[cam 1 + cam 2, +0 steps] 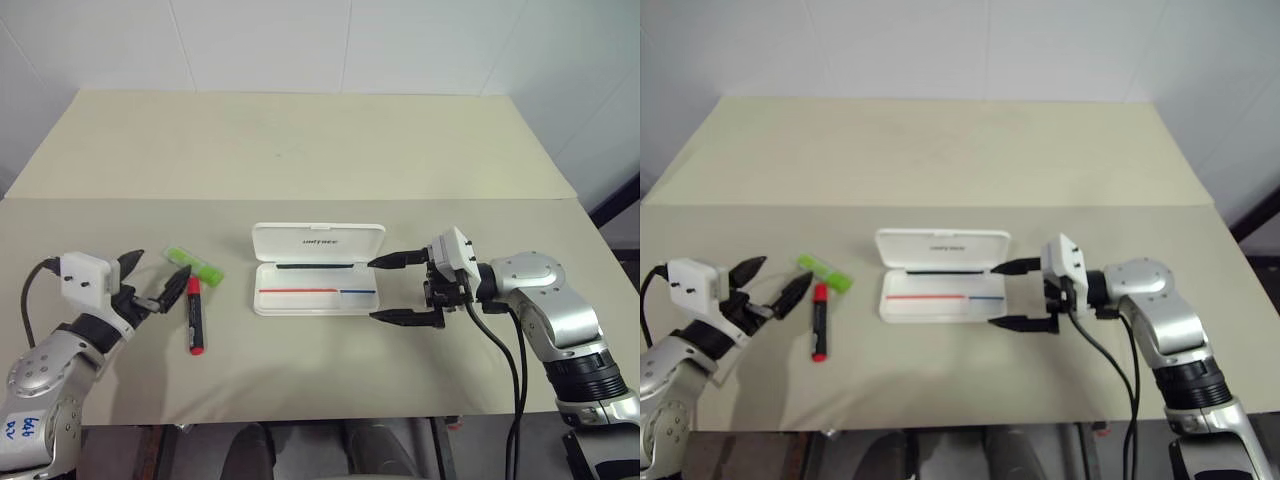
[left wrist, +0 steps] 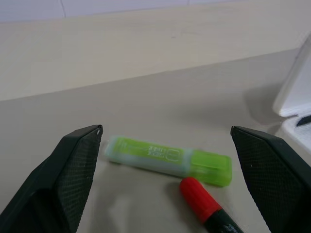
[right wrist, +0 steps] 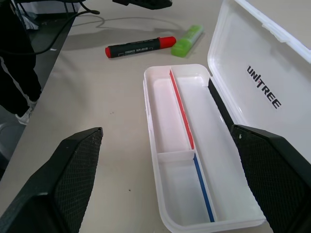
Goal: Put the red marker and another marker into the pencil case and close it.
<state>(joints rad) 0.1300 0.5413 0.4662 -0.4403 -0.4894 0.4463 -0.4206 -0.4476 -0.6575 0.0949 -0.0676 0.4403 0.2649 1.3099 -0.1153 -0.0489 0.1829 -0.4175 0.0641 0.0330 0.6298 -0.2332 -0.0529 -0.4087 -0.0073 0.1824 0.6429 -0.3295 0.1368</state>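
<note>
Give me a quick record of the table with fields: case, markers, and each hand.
pencil case: lid open, tray holds no marker
red marker: on table, left of case
green highlighter: on table, touching the red marker's cap end
left hand: open, beside the markers, holding nothing
right hand: open, at the case's right end, holding nothing

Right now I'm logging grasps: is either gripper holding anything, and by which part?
Nothing is held. The left gripper is open near the green highlighter and red marker; the right gripper is open beside the open pencil case.
</note>
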